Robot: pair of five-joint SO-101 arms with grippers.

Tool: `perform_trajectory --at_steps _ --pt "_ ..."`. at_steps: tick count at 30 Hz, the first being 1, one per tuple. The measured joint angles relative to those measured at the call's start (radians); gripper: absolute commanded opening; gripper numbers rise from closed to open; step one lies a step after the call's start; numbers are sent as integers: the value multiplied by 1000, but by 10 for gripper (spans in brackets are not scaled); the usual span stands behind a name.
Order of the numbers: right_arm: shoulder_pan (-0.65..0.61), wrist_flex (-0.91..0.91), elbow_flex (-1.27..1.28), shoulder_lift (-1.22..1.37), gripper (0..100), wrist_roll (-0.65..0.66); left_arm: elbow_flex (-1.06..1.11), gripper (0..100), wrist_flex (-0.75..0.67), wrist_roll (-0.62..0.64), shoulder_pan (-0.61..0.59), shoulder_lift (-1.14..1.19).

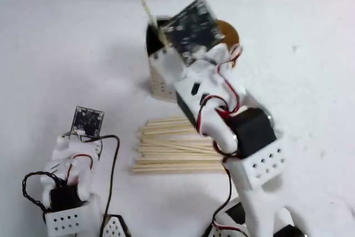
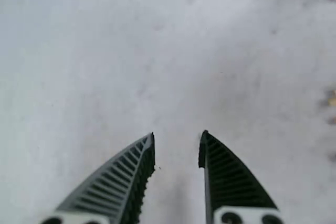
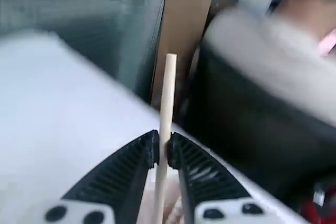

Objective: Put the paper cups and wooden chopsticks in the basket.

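Now | right end effector [image 3: 163, 148] clenched on one wooden chopstick [image 3: 167, 93], poised at the basket [image 1: 161, 81] mouth | left end effector [image 2: 177, 142] released, hovering over bare desk [image 2: 105, 51] | progress: early, I judge, since the chopstick pile [image 1: 177, 147] lies on the desk near the basket, all left to load

Robotics lab or workshop bench: white table [image 1: 310, 54], bare-wired printed arms [image 1: 256, 166], exposed camera boards [image 1: 87, 119].

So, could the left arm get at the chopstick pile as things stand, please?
Probably yes: the left gripper is open over bare table, nothing lies between it and the chopstick pile beside it, and the right gripper is away over the basket, holding one chopstick.
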Motion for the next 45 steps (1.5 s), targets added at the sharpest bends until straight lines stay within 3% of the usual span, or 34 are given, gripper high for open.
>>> perform_trajectory --at_steps 6,12,18,23,32,40,45 --pt "0 -245 -98 163 17 -9 0 157 0 0 0 0" --pt "8 -359 -143 322 17 -20 0 157 0 0 0 0" --pt "63 -390 -143 391 26 -80 0 157 0 0 0 0" --pt "91 -379 -144 394 135 -86 0 157 0 0 0 0" --pt "91 -153 -144 382 141 -87 0 157 0 0 0 0" --pt "91 334 -144 253 142 -84 0 157 0 0 0 0" --pt "94 387 -107 241 142 -37 0 157 0 0 0 0"
